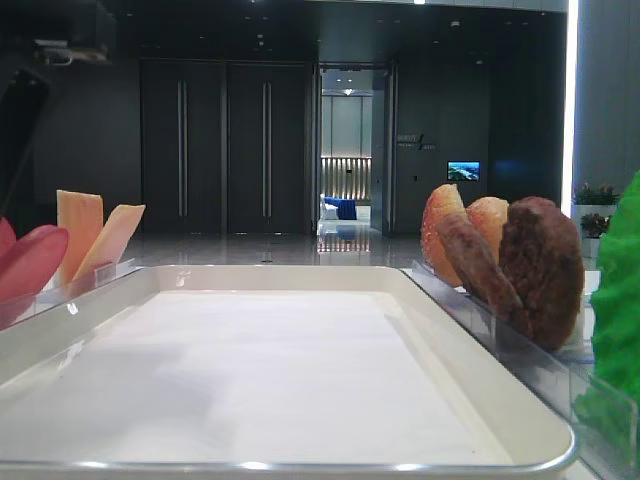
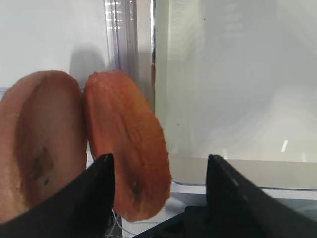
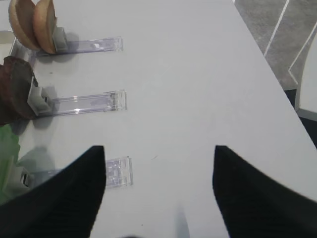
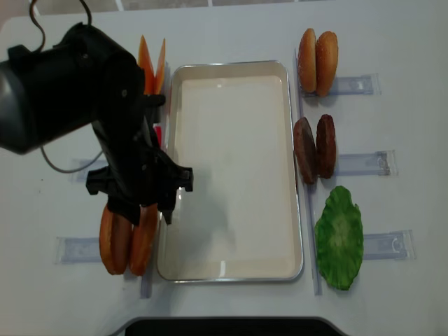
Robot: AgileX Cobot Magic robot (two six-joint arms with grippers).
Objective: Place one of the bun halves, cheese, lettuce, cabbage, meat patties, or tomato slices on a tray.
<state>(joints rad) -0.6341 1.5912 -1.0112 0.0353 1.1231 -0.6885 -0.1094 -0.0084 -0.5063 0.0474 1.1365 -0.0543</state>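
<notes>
Two bun halves (image 4: 127, 240) stand on edge left of the tray (image 4: 231, 269), under the left gripper (image 4: 136, 210); no writing is readable anywhere. From the left wrist, jaws spread, gripping nothing, one orange-brown bun half (image 2: 129, 144) between them. Right gripper (image 3: 158, 193) is released above bare table (image 3: 198, 74).

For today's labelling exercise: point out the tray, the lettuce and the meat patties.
tray (image 4: 231, 274): overhead view, near rim.
lettuce (image 4: 339, 236): overhead view, leaf centre.
meat patties (image 4: 325, 145): overhead view, top edge of right patty.
</notes>
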